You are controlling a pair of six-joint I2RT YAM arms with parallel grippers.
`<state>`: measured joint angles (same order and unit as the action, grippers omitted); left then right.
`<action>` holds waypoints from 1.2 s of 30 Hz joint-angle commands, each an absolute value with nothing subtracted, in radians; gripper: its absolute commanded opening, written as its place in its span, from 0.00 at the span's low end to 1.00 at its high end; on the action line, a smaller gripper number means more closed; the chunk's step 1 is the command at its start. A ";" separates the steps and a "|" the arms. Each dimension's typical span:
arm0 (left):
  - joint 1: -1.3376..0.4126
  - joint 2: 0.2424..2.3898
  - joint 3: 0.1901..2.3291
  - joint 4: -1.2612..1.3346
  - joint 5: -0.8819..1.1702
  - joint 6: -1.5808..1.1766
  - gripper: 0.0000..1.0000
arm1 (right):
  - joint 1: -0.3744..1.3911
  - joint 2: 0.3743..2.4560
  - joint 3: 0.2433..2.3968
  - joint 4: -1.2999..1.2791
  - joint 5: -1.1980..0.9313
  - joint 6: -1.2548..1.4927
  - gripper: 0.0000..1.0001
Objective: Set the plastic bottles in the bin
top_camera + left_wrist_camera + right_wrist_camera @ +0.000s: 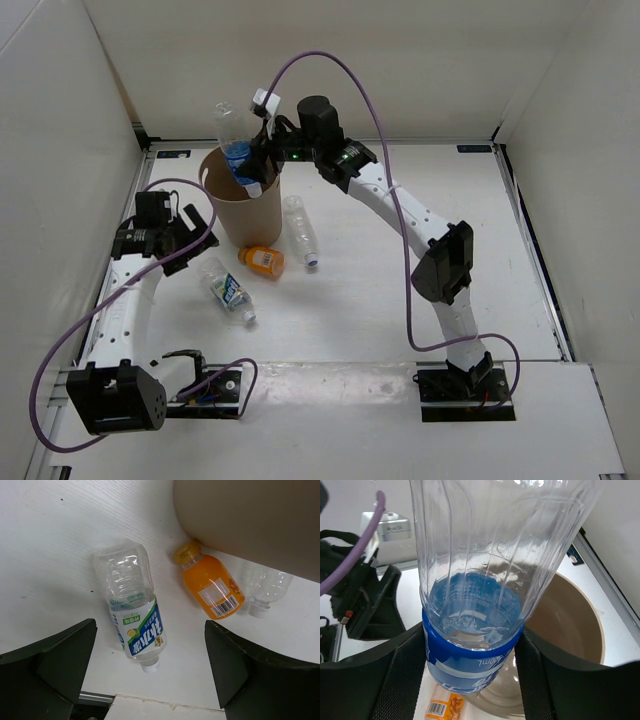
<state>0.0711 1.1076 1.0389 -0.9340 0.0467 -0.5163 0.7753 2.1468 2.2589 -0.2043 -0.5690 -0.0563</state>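
The right gripper [252, 165] clamped a blue bottle [233, 135] above the bin [245, 215] while the left gripper [192, 243] hung wide open, empty, near a labelled bottle [228, 290], orange bottle [263, 261] and clear bottle [300, 230].

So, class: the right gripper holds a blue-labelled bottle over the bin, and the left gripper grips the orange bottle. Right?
No. The left wrist view shows the left gripper open and empty, the orange bottle lying on the table ahead of it. The rest holds.
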 commanded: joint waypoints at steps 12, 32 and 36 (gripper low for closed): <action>0.078 1.097 0.936 -0.828 0.069 -0.624 0.99 | 0.720 2.122 2.364 -0.156 -0.396 -0.008 0.90; 0.084 1.173 0.756 -0.727 0.115 -0.839 0.99 | 0.635 1.858 2.185 -0.402 -0.388 0.046 0.90; 0.086 1.218 0.738 -0.684 0.100 -0.859 0.99 | 0.589 1.822 2.163 -0.454 -0.383 0.055 0.90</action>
<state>0.0788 1.2114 0.7498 -0.7540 0.0952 -0.8257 0.6201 1.8599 2.1849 -0.3992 -0.3878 0.0463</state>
